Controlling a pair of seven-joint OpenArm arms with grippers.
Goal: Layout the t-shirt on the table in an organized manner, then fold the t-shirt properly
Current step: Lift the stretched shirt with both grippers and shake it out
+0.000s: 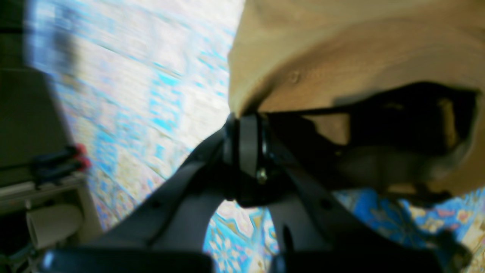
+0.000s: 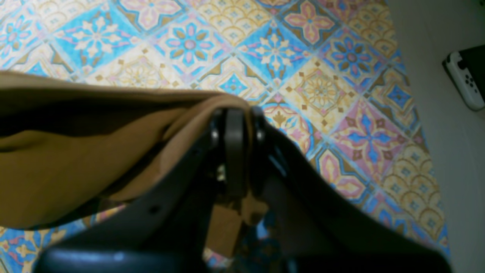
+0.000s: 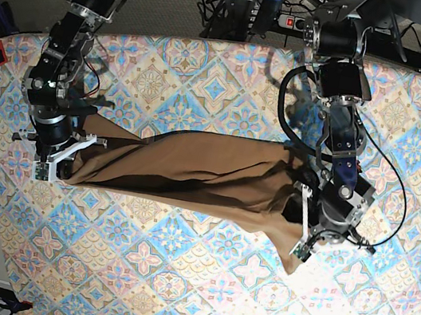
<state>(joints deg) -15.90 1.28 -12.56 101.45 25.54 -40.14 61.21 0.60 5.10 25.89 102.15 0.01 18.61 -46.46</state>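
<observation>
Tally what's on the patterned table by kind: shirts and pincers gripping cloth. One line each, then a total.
Shirts: 1, the t-shirt, tan-brown, stretched across the table.
Pincers gripping cloth: 2, the left pincer and the right pincer, each shut on a shirt end.
Total: 3
</observation>
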